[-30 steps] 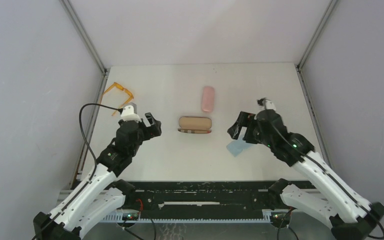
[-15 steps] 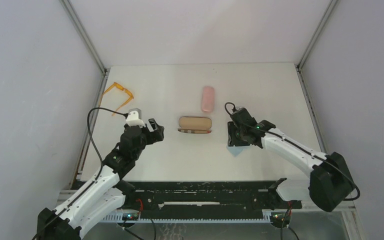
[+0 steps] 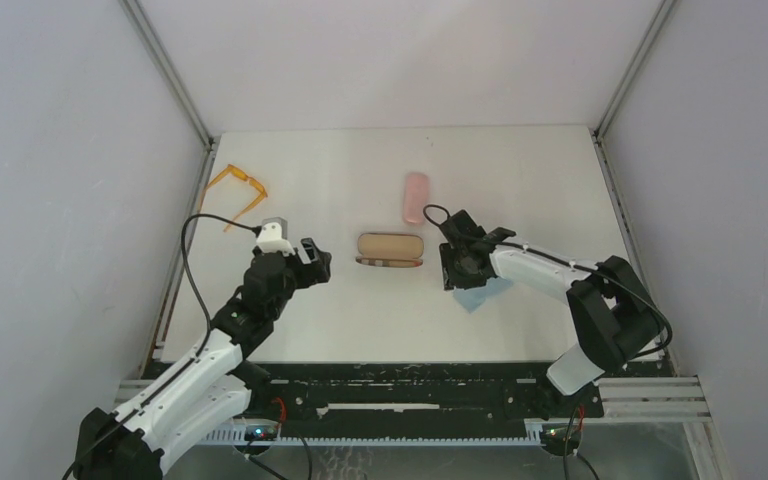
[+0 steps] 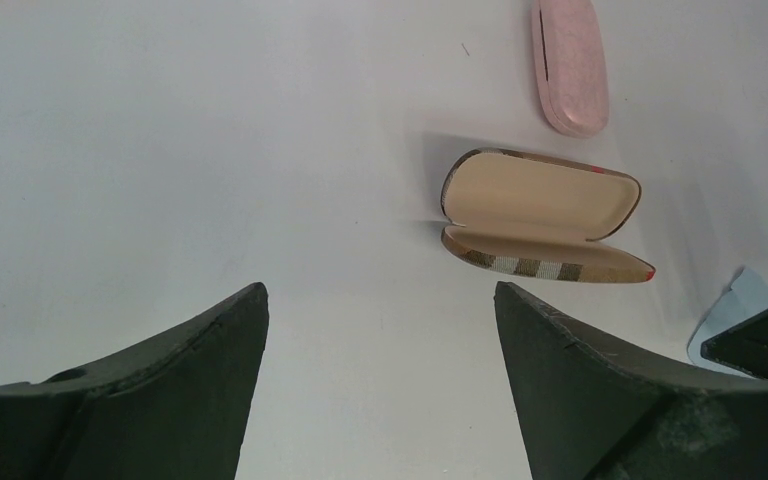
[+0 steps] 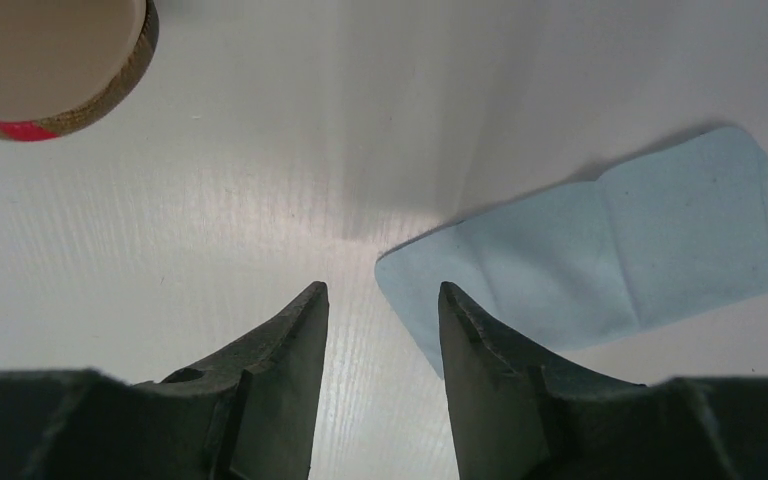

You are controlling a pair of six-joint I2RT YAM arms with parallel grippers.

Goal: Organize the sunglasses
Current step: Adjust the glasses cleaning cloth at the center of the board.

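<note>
The orange-framed sunglasses (image 3: 238, 187) lie folded open at the table's far left, well behind my left gripper (image 3: 315, 262). That gripper hovers left of the open brown case (image 3: 390, 248), with its jaws wide and only bare table between them (image 4: 379, 292). My right gripper (image 3: 450, 270) sits low just right of the case, at the left corner of a light-blue cloth (image 3: 480, 295). In the right wrist view its jaws stand partly apart (image 5: 382, 290), nothing between them, and the cloth's corner (image 5: 610, 250) lies just ahead of the right finger.
The brown case (image 4: 540, 210) lies open, its cream lining up and nothing in it. A shut pink case (image 3: 416, 197) lies behind it. The left gripper's cable loops toward the left wall. A metal rail runs along the near edge.
My right arm has swung left and stretched out low beside the brown case, and its jaws have narrowed. My left gripper has crept slightly right toward the case.
</note>
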